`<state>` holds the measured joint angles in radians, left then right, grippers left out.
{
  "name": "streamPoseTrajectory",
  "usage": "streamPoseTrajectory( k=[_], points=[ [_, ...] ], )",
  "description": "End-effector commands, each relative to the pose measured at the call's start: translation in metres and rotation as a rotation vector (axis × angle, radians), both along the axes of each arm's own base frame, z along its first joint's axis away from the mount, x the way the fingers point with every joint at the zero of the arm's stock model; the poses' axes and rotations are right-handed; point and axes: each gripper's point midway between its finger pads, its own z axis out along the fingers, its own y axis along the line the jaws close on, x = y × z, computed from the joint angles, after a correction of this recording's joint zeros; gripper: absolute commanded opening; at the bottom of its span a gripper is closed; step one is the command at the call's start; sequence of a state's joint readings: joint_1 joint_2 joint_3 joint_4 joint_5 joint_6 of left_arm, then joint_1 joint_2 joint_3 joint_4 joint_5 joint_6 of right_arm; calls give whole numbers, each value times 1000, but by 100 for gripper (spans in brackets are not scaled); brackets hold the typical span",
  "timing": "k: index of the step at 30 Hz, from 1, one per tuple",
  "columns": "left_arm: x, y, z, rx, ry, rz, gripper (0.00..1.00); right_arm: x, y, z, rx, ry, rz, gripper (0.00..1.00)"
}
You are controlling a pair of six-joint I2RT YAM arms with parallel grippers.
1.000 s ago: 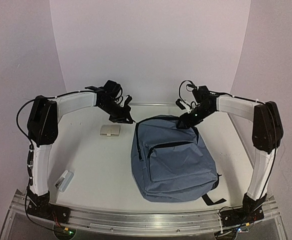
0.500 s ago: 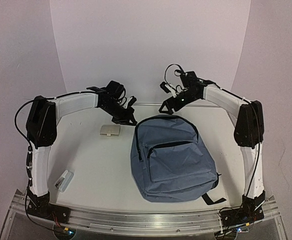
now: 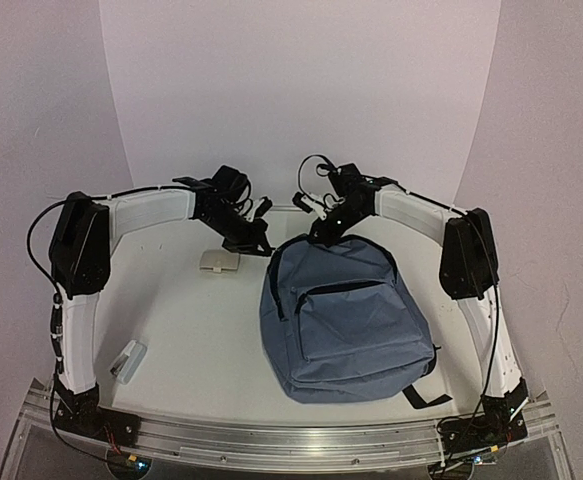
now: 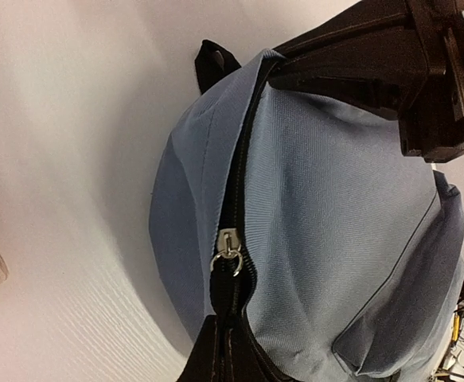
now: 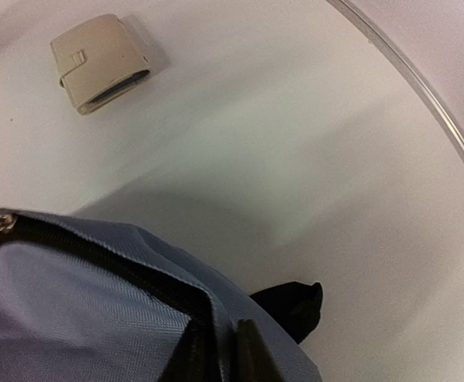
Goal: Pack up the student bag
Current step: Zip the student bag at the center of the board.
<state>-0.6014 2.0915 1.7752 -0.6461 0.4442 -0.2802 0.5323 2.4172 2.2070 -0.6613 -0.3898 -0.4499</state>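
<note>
The student bag (image 3: 346, 315) is a slate-blue backpack lying flat right of centre, top end toward the back of the table. My left gripper (image 3: 259, 246) is at its top left corner, shut on the black pull under the main zipper's silver slider (image 4: 228, 251); its fingers (image 4: 216, 358) meet at the bottom of the left wrist view. My right gripper (image 3: 320, 233) is at the bag's top middle, shut on a fold of blue fabric beside the zipper (image 5: 220, 326). The bag's black carry loop (image 5: 291, 306) sticks out just beyond it.
A beige flap case (image 3: 218, 261) lies on the white table left of the bag, close to my left gripper. A small white and grey object (image 3: 127, 361) sits near the front left. The table's straight rim (image 5: 407, 87) runs behind the bag.
My right arm has swung left from the bag's top right to its top middle, opening on the way and closing on the fabric. The left gripper has stayed put, still shut.
</note>
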Motion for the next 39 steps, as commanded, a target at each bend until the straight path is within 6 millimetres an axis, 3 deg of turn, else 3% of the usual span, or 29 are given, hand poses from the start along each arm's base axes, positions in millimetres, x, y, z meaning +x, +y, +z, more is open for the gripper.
streamPoseTrajectory(
  k=[1,8,18,21,24,27,30,33,35,37,39],
  points=[
    [-7,3,45,-43,-94,3,0,39,-28,22,-55,-127,-136,0],
    [-44,-1,18,9,-39,-37,0,73,-78,40,-32,-146,-316,0],
    [-96,-12,-8,25,37,-92,0,99,-147,49,-65,-169,-487,0],
    [-101,-5,-11,34,39,-75,0,101,-163,52,-51,-156,-522,0],
    [-86,3,-16,68,41,-18,0,94,-172,51,-51,-132,-525,0],
    [-55,15,-18,64,75,76,18,79,-173,49,-56,-103,-508,0],
    [-48,3,5,-18,7,74,43,65,-174,46,-53,-74,-500,0],
    [-67,-10,21,-58,-49,42,72,54,-173,41,-42,-37,-496,0],
    [-80,-7,19,-60,-24,57,85,47,-173,35,-41,-13,-495,0],
    [-101,-7,8,-86,34,71,96,44,-174,31,-47,-1,-497,0],
    [-125,-12,-3,-110,74,66,99,42,-175,26,-54,9,-499,0]
  ],
)
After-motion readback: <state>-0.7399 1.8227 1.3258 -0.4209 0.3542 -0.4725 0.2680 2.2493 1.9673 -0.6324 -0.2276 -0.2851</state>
